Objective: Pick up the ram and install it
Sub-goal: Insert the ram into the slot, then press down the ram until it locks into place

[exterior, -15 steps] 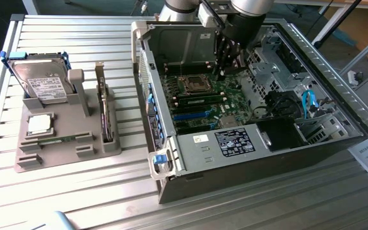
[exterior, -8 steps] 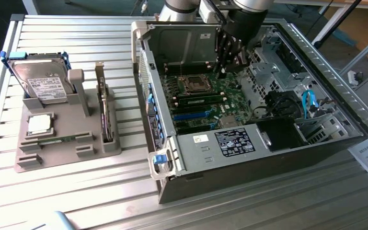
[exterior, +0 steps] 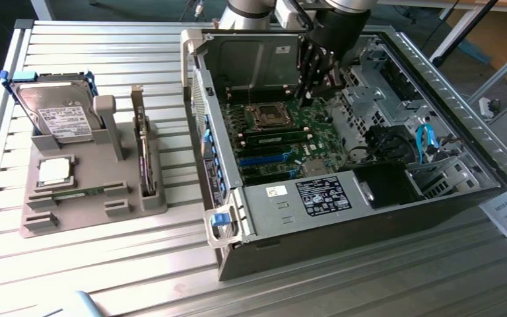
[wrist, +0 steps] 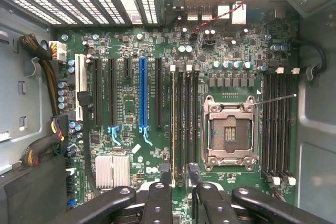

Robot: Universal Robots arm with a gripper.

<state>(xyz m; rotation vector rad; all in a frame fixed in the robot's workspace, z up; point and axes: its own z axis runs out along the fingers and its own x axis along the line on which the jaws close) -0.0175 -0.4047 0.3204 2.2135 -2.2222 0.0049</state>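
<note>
In the wrist view a ram [wrist: 172,124] stands edge-on in the leftmost of the long dark memory slots, beside the empty processor socket [wrist: 229,132]. My gripper [wrist: 179,174] hangs straight above that slot's near end, open. One black fingertip [wrist: 165,170] is on each side of the stick, with a gap on both sides. In the exterior view the gripper [exterior: 317,92] reaches down into the open computer case [exterior: 430,86], over the motherboard [exterior: 280,142]. A second green ram [exterior: 82,193] lies flat in the grey holder [exterior: 42,221] on the exterior view's left.
The grey holder also carries a hard drive [exterior: 58,117], a square silver processor chip [exterior: 53,172] and an upright card [exterior: 148,165]. Inside the case are a blue expansion slot [wrist: 142,98], cable bundles [wrist: 39,56], blue cables [exterior: 425,142] and the power supply [exterior: 324,195]. The slatted metal table [exterior: 103,264] surrounds the case.
</note>
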